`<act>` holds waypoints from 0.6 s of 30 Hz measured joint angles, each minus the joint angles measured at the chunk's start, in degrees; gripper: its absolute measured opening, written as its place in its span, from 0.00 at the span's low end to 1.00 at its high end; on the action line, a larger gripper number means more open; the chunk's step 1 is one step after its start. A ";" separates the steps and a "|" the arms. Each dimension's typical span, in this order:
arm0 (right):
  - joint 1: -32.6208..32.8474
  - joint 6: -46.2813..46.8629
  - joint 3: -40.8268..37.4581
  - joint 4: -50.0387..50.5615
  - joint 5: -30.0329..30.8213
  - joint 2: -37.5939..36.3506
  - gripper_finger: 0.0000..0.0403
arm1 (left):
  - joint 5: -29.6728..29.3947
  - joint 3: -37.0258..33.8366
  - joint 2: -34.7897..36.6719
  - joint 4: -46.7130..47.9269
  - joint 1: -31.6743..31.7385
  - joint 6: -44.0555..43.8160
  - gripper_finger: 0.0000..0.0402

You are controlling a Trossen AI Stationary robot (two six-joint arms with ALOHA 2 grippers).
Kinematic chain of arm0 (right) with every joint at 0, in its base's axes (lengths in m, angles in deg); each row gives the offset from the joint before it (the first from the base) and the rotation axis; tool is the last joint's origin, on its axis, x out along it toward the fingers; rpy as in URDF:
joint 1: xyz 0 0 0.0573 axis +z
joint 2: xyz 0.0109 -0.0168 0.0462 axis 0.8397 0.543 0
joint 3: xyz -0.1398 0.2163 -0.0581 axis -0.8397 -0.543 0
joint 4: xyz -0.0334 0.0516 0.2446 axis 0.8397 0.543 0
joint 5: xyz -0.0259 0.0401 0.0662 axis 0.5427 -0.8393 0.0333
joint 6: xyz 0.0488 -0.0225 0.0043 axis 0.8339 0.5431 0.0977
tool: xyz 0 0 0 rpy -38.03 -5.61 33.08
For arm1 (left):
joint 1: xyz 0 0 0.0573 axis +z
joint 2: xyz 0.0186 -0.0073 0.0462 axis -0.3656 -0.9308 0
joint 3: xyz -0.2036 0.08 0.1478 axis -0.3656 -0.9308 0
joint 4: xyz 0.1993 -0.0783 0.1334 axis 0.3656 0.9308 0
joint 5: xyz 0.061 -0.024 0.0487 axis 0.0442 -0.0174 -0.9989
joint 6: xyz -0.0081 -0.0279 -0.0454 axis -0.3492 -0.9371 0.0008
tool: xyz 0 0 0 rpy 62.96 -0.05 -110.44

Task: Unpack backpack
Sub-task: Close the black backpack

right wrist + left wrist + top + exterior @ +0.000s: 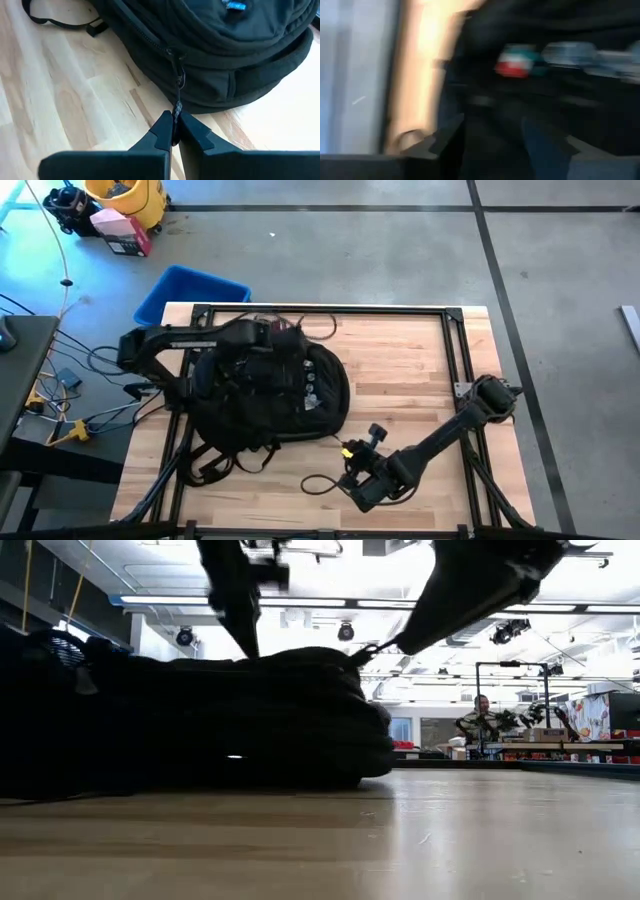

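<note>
The black backpack [270,395] lies flat on the left half of the table, small round badges [310,385] on top; it also fills the low view's left [200,720]. My right gripper [175,131] is at its near-right side [352,463], shut on the zipper's pull cord. My left gripper [268,332] hovers at the backpack's far end, its fingers [451,137] apart with dark fabric between them. A red, white and green item [515,65] shows blurred beyond it. My right gripper pinches the free end of the zipper's pull cord [176,114] between its two fingertips, coming at a downward slant from the table's near-right side, along the cord. The cord runs taut from the slider [172,52] on the backpack's side to the fingers; the backpack rests on the table. My left gripper: I cannot tell whether it touches the backpack; blur hides it.
Loose black straps [225,465] and a cord loop [318,483] lie on the wood near the backpack. A black frame rail [455,350] edges the table. Bare wood [400,370] is right of the backpack. A blue bin [190,290] stands beyond the far-left corner. A person [483,720] sits far behind.
</note>
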 joint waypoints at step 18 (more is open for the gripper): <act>-0.14 -0.27 -0.02 -0.55 0.44 0.00 0.00 | -6.91 -0.04 -14.11 -22.44 -25.12 8.71 0.57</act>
